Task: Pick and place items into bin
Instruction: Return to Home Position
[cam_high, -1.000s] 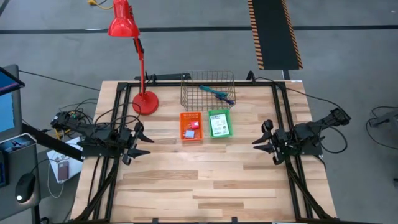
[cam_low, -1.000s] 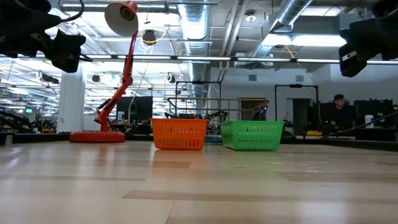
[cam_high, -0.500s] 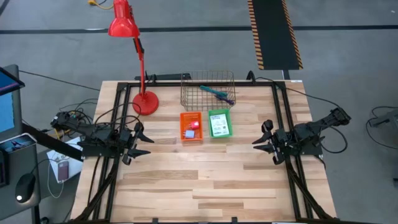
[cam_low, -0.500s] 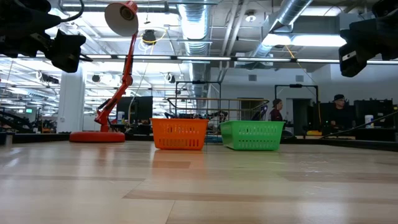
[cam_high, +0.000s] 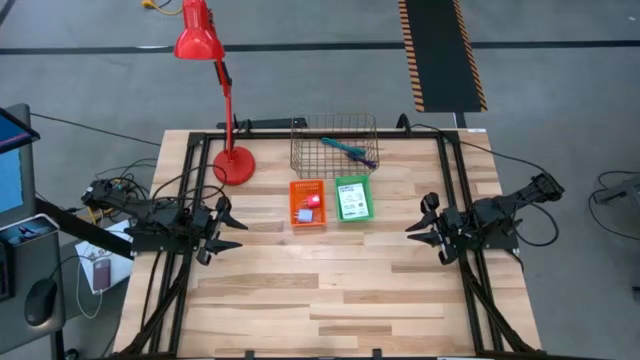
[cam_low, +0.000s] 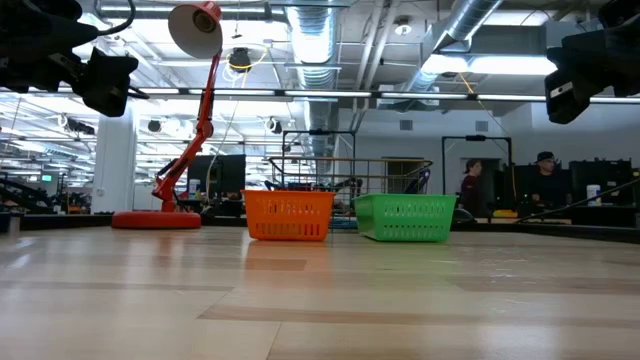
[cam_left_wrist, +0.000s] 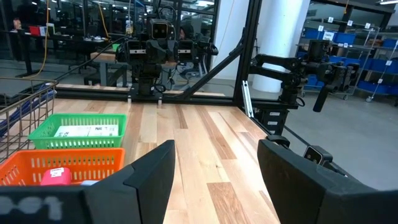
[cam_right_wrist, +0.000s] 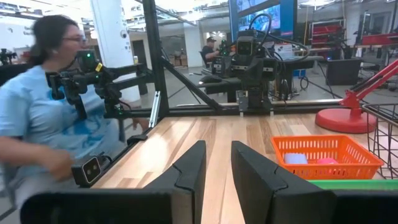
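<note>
"Items all sit in three containers at the far middle of the light wooden tabletop (cam_high: 330, 290). Want the breakdown?"

"Yes, quick."

"The gold wire basket (cam_high: 305, 160), farthest back, holds the teal pen (cam_high: 338, 146) and the purple pen (cam_high: 366, 160). They lie slanted and close together toward its right side, and I can't tell if they touch. The small orange plastic bin (cam_high: 308, 183) is just in front of the basket. It holds the tiny red-pink piece (cam_high: 314, 200) with a pale bluish-white object (cam_high: 301, 214) beside it. The small green plastic bin (cam_high: 354, 179) is just right of the orange one and holds the flat white cards with black printed labels (cam_high: 354, 203), lying flat."

"Bins touching?"

"No, there's a narrow gap between them in both the high and low views."

"Pincers?"

"On the left side of the tabletop, the left pincer (cam_high: 238, 234) points inward, its fingers spread wide with nothing between them. Over on the right side, the right pincer (cam_high: 413, 235) mirrors it. Its fingers are parted by only a narrow slot and grasp nothing. Both are well apart from the bins and raised, so the low view catches the arms only at its upper corners."

"Anything else?"

"A red desk lamp (cam_high: 233, 165) has its round base on the tabletop left of the basket and its head out past the far edge. A person in a light-blue top (cam_right_wrist: 37, 124) shows blurred beyond the tabletop in the right wrist view. Two more people (cam_low: 470, 180) stand far back in the low view."
</note>
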